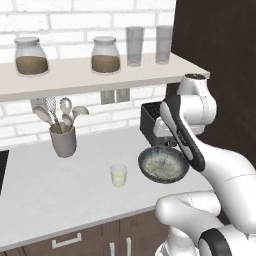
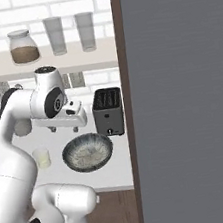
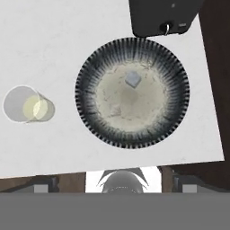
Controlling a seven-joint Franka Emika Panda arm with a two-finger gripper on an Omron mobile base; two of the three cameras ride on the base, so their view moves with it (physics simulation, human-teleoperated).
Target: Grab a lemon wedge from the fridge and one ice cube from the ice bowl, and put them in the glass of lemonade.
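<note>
Hovering high over the ice bowl (image 3: 132,93) with jaws spread wide and empty, the gripper (image 3: 120,177) has grabbed nothing yet: one ice cube (image 3: 133,79) sits at the bowl's twelve o'clock, the glass of lemonade (image 3: 32,108) waits at nine, and no lemon wedge floats inside.

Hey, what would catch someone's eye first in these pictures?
The ice bowl sits mid-counter, dark-rimmed and speckled, with two small ice cubes inside. Beside it, apart, stands the glass of lemonade. A black toaster stands behind the bowl, next to the tall grey fridge.
</note>
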